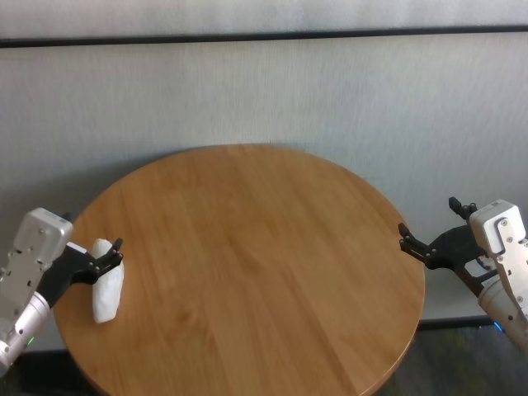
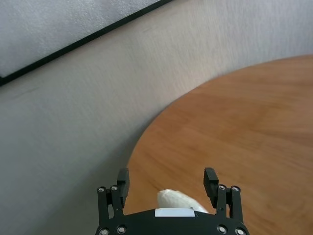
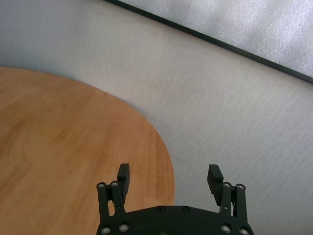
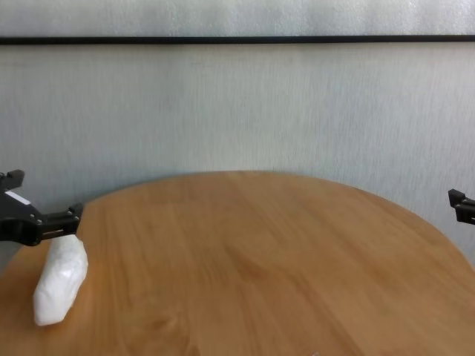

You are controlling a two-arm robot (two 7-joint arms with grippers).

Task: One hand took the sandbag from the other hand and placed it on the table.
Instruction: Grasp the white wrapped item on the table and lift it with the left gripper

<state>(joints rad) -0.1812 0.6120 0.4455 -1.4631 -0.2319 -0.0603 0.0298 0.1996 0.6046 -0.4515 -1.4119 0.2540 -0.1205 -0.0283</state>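
Note:
The white lumpy sandbag [image 1: 107,289] lies on the round wooden table [image 1: 256,272] near its left edge; it also shows in the chest view [image 4: 59,282]. My left gripper [image 1: 97,244], with a green glow on its wrist, is open. Its fingers hover above the sandbag's far end without closing on it. In the left wrist view the sandbag's end [image 2: 178,200] shows between the spread fingers [image 2: 211,178], close to the palm. My right gripper [image 1: 429,219], with a blue glow on its wrist, is open and empty just off the table's right edge, as the right wrist view [image 3: 168,172] also shows.
A pale textured wall [image 1: 264,91] with a dark horizontal strip stands behind the table. Nothing else lies on the tabletop. The table's rim [image 3: 166,161] curves just under the right gripper.

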